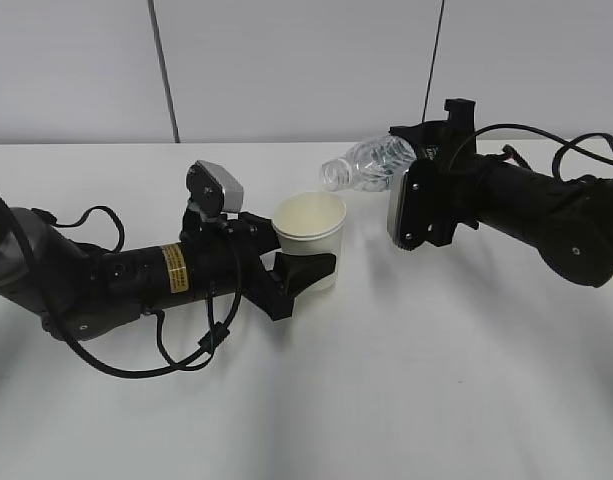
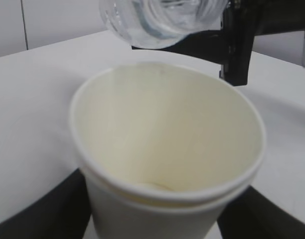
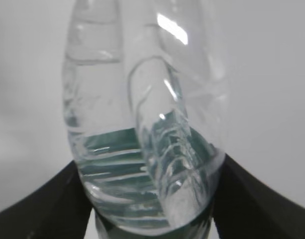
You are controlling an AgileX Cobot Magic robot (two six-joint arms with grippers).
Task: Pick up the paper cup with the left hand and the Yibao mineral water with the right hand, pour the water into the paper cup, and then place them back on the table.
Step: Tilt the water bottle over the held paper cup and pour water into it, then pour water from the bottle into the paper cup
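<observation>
The white paper cup [image 1: 312, 238] with a cream inside stands upright in my left gripper [image 1: 308, 272], whose black jaws are shut on its lower wall. In the left wrist view the cup [image 2: 167, 149] fills the frame. My right gripper [image 1: 411, 165] is shut on the clear Yibao mineral water bottle [image 1: 368, 164], which lies tipped on its side with its neck toward the cup's rim, just right of and above it. The bottle's neck end shows over the cup in the left wrist view [image 2: 157, 22]. In the right wrist view the bottle [image 3: 142, 134] is held between the black jaws.
The white table [image 1: 406, 380] spreads under both arms. A grey-white wall with a dark seam [image 1: 164, 70] stands behind. Black cables [image 1: 186, 345] loop beside the left arm.
</observation>
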